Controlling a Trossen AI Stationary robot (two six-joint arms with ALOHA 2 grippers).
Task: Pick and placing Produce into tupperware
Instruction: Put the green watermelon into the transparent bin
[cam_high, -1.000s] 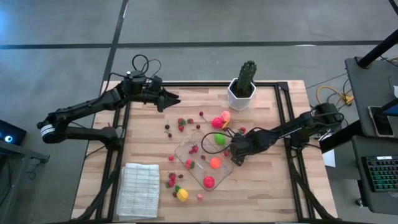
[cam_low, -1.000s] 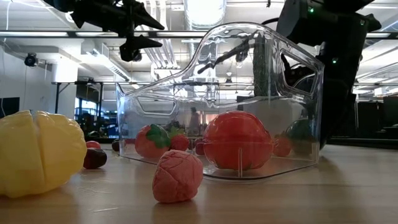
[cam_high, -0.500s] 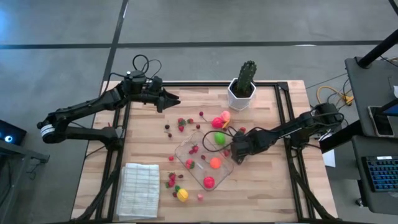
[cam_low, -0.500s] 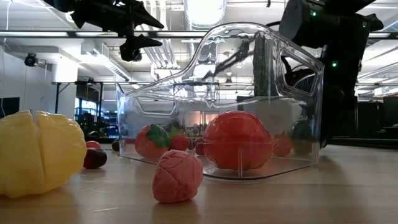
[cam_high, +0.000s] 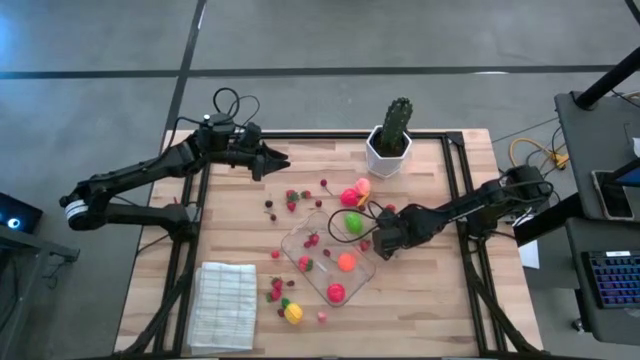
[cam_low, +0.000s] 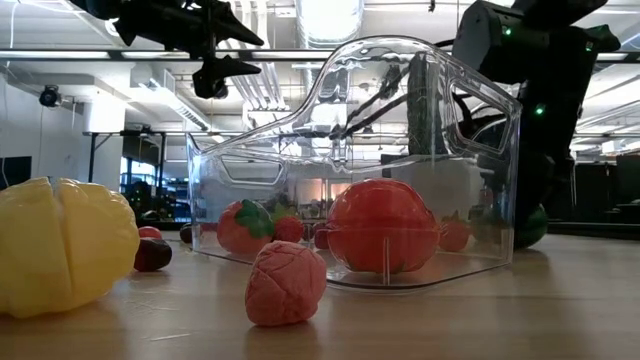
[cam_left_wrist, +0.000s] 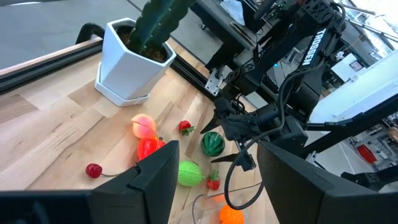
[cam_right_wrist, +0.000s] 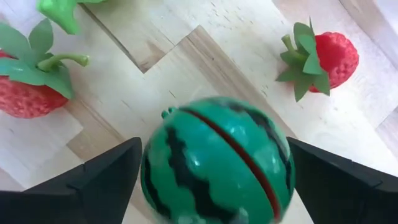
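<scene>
Grey concrete floor crossed by dark seam lines. Light butcher-block wooden table in a black metal frame. Black keyboard on a side desk. Bright ceiling lights among exposed pipes.

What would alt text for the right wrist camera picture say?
A striped green toy watermelon sits on the wooden table between the right pincer's two open dark fingers, neither visibly touching it. A red toy strawberry lies beyond it, another off to the side.
</scene>
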